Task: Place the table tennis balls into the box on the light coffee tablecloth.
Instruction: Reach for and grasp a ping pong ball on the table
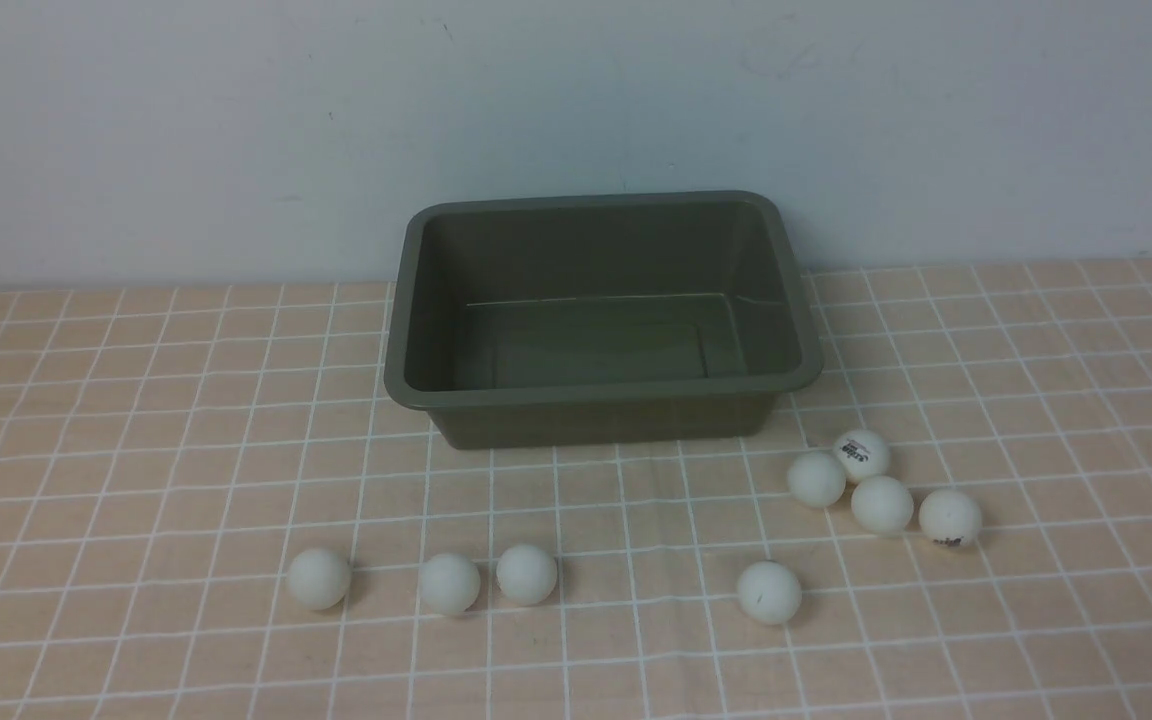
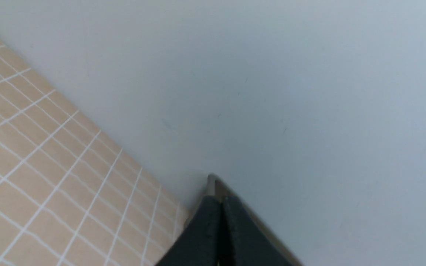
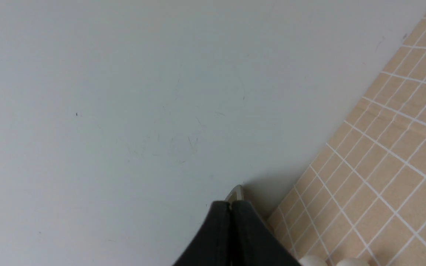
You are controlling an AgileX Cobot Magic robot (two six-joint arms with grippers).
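Note:
The olive-grey box (image 1: pixel 406 330) stands empty at the back middle of the light coffee tablecloth (image 1: pixel 136 450). White table tennis balls lie in front of it: three in a loose row at the left (image 1: pixel 449 583), a single one (image 1: pixel 768 592) right of the middle, and a tight cluster of several (image 1: pixel 882 504) by the box's front right corner. Neither arm shows in the front view. My left gripper (image 2: pixel 222 201) is shut with nothing in it, facing the wall and the cloth (image 2: pixel 31 166). My right gripper (image 3: pixel 230 204) is shut and empty too, with two balls (image 3: pixel 311 261) at the picture's edge beside it.
A plain pale grey wall (image 1: pixel 576 100) rises directly behind the box and along the cloth's far edge. Both wrist views look mostly at this wall (image 2: pixel 272 92).

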